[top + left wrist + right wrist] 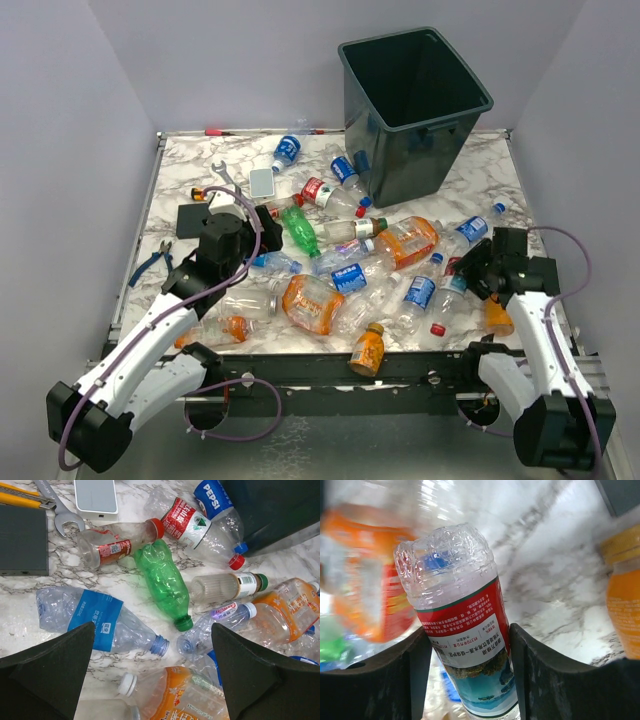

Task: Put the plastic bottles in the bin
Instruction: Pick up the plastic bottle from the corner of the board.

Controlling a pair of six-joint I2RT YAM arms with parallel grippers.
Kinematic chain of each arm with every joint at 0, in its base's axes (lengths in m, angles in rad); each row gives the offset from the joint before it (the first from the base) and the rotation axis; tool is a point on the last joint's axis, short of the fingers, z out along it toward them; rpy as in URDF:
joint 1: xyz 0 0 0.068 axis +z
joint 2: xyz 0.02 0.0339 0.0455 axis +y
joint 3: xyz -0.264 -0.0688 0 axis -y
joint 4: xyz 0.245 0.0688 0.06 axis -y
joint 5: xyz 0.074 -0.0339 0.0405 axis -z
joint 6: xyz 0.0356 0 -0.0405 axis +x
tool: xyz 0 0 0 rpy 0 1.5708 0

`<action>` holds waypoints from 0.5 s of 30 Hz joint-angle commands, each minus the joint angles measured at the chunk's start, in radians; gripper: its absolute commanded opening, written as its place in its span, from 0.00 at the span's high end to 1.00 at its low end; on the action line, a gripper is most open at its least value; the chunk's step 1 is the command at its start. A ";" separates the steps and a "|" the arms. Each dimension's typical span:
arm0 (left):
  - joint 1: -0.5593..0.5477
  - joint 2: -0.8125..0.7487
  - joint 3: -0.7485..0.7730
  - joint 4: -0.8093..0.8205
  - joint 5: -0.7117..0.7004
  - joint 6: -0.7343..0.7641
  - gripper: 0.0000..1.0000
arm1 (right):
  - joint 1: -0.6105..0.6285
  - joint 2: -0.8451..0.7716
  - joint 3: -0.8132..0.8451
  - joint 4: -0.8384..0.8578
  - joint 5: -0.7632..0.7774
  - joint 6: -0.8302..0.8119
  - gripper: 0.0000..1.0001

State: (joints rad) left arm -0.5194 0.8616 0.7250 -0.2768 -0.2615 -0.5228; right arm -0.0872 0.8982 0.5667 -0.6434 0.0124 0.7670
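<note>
Plastic bottles lie scattered over the marble table point(180, 165). Among them are a green one point(300, 232) point(162, 580), a crushed orange one point(312, 303) and a larger orange one point(408, 242). The dark bin point(415, 100) point(270, 510) stands at the back right. My right gripper point(468, 272) point(465, 670) is shut on a clear bottle with a red label point(462, 625), a finger pressed on each side of it. My left gripper point(258, 258) point(152, 675) hangs open above a clear blue-labelled bottle point(90, 620) and an orange bottle point(185, 695), touching neither.
A wrench point(222, 175) point(60, 517), blue-handled pliers point(150, 262), a light grey slab point(261, 182) point(96, 499) and a black slab point(195, 215) point(22, 540) lie at the left. A small orange juice bottle point(368, 350) lies at the front edge, and another orange bottle point(497, 318) is beside my right arm.
</note>
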 commanded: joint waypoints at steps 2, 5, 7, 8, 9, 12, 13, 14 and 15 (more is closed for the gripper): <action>-0.002 -0.047 -0.023 0.049 -0.023 -0.003 0.01 | 0.027 -0.103 0.231 -0.133 -0.080 -0.069 0.61; -0.002 -0.070 -0.025 0.125 0.009 -0.034 0.01 | 0.069 -0.146 0.290 -0.024 -0.251 -0.097 0.62; -0.003 -0.086 -0.033 0.203 0.060 -0.071 0.01 | 0.081 -0.167 0.278 0.124 -0.444 -0.075 0.64; -0.003 -0.096 -0.042 0.251 0.095 -0.097 0.01 | 0.086 -0.182 0.258 0.229 -0.546 -0.045 0.64; -0.003 -0.103 -0.051 0.309 0.138 -0.118 0.01 | 0.111 -0.198 0.240 0.331 -0.617 -0.001 0.64; -0.003 -0.085 -0.062 0.474 0.428 -0.158 0.01 | 0.192 -0.255 0.197 0.623 -0.706 0.097 0.63; -0.002 -0.068 -0.069 0.538 0.519 -0.210 0.01 | 0.218 -0.262 0.199 0.697 -0.710 0.105 0.63; -0.002 -0.048 -0.080 0.610 0.602 -0.259 0.01 | 0.250 -0.259 0.204 0.745 -0.717 0.108 0.63; -0.003 -0.027 -0.092 0.691 0.671 -0.312 0.01 | 0.282 -0.250 0.215 0.778 -0.717 0.110 0.63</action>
State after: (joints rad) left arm -0.5194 0.7799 0.6701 0.0723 0.0097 -0.6544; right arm 0.1036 0.6598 0.7727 -0.2207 -0.5358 0.8062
